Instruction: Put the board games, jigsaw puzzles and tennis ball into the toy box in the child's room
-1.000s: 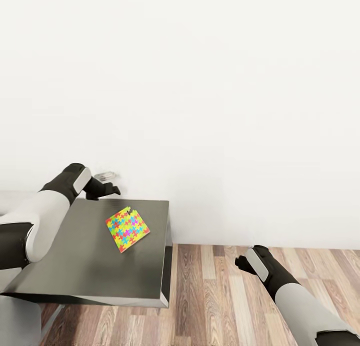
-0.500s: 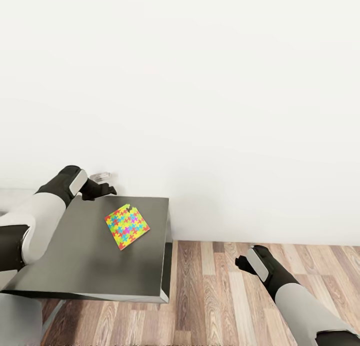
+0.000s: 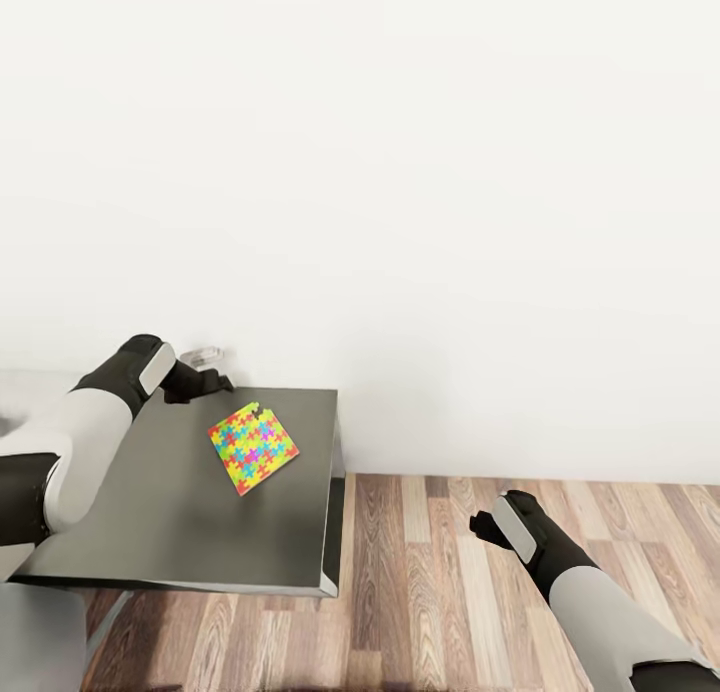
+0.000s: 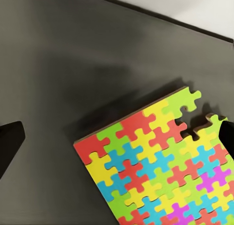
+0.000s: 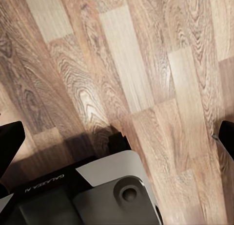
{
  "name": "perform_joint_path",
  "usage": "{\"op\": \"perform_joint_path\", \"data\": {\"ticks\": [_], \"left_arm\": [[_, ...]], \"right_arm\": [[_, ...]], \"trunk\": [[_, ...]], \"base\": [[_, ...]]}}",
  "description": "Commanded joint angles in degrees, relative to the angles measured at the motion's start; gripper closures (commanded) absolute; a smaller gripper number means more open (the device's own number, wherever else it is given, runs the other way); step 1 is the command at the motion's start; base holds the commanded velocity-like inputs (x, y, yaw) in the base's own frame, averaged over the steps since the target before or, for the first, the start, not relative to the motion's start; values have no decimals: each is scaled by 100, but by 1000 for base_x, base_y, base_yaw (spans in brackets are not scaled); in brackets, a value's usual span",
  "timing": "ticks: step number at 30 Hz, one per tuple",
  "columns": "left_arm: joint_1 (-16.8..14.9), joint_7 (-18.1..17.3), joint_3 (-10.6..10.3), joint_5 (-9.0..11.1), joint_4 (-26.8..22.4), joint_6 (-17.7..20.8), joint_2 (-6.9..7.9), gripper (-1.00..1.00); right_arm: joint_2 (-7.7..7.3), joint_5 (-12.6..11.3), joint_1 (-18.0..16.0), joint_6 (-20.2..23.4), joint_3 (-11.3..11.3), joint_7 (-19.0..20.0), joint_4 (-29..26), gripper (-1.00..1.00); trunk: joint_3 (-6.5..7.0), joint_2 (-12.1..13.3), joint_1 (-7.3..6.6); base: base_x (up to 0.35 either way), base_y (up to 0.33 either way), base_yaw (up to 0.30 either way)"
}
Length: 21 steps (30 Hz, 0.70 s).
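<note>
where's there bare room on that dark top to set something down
Most of the dark grey top is bare: the whole stretch from the jigsaw puzzle toward the near edge, and the strip between the puzzle and the right edge. It is tightest at the far corner, where the left gripper hangs.

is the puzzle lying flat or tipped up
Flat: the jigsaw puzzle lies face up on the dark grey cabinet top, apart from the left gripper.

My head cam is looking forward-down over the dark cabinet top point(image 3: 180, 512) and floor point(image 3: 440, 592). Left wrist cam is sitting close above that top, sharing the jigsaw puzzle point(image 4: 161, 161). Right wrist cam is facing floorboards.
</note>
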Motion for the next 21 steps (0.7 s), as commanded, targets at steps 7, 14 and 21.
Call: {"op": "perform_joint_path", "data": {"ticks": [7, 14, 21], "left_arm": [[37, -27, -3, -3, -6, 20, 2, -100], [52, -28, -3, -3, -6, 20, 2, -100], [59, -28, -3, -3, -4, 13, 2, -100]], "right_arm": [[-5, -60, -1, 18, 46, -52, -9, -100], [-4, -60, -1, 18, 46, -52, -9, -100], [-4, -60, -3, 18, 46, -52, -9, -100]], "trunk": [[-76, -11, 3], [-142, -11, 3], [-208, -11, 3]], "base": [[0, 0, 0], [0, 0, 0], [0, 0, 0]]}}
